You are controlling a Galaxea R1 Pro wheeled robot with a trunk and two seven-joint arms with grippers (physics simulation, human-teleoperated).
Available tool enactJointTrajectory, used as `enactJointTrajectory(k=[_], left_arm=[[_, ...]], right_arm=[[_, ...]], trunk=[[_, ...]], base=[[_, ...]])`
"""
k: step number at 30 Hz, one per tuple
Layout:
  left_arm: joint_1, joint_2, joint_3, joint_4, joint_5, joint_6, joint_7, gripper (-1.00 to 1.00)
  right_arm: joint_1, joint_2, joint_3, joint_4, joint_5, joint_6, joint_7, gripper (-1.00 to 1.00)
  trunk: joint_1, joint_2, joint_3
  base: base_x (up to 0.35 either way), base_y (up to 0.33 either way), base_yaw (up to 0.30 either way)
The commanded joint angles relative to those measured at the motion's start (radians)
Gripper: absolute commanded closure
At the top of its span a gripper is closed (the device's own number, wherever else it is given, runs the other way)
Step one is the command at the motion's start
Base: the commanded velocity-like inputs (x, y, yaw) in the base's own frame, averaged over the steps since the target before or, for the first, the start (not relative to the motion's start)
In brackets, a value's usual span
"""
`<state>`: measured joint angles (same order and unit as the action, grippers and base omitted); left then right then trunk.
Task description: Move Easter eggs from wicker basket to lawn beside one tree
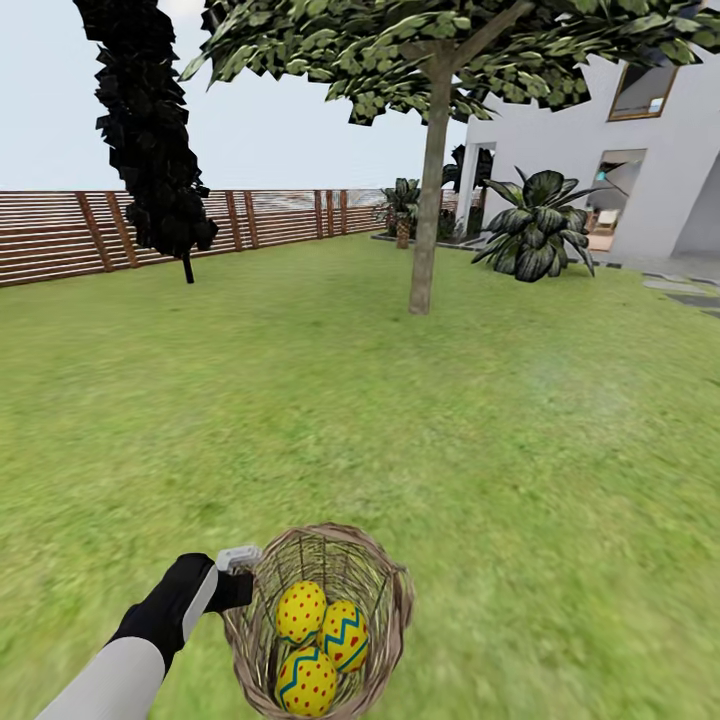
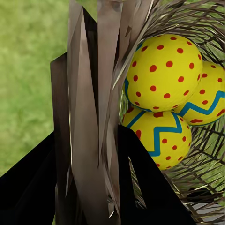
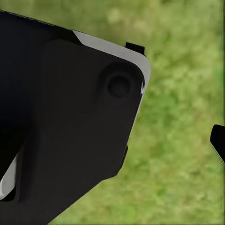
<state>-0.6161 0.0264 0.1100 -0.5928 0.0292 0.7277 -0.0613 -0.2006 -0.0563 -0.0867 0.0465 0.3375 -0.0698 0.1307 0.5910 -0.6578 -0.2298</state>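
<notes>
Closest to us, our left gripper is clamped on the rim of the wicker basket, one finger outside the weave and one inside. All three Easter eggs sit together in the basket's bowl, touching one another. Beyond the basket, the lawn runs up to the tree, which stands well apart from the basket. Our right gripper's opening we cannot tell.

Three eggs in basket
</notes>
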Motion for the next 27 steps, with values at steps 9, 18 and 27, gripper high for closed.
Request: enactJointTrajectory(k=[9, 18, 27], left_arm=[[-0.001, 0.0, 0.004, -0.002, 0.012, 0.006, -0.003, 1.0], [-0.001, 0.0, 0.004, -0.002, 0.012, 0.006, -0.002, 1.0], [-0.001, 0.0, 0.004, -0.002, 0.012, 0.006, -0.003, 1.0]], right_arm=[[-0.002, 0.001, -0.008, 0.006, 0.011, -0.007, 0.001, -1.0], [-0.002, 0.001, -0.008, 0.006, 0.004, -0.007, 0.001, -1.0], [-0.002, 0.0, -0.008, 0.007, 0.006, -0.007, 0.004, -1.0]], trunk=[[0.001, -0.001, -0.001], [0.001, -0.001, -0.001], [0.001, -0.001, -0.001]], base=[[0.324, 0.077, 0.0], [0.324, 0.077, 0.0], [0.324, 0.077, -0.16]])
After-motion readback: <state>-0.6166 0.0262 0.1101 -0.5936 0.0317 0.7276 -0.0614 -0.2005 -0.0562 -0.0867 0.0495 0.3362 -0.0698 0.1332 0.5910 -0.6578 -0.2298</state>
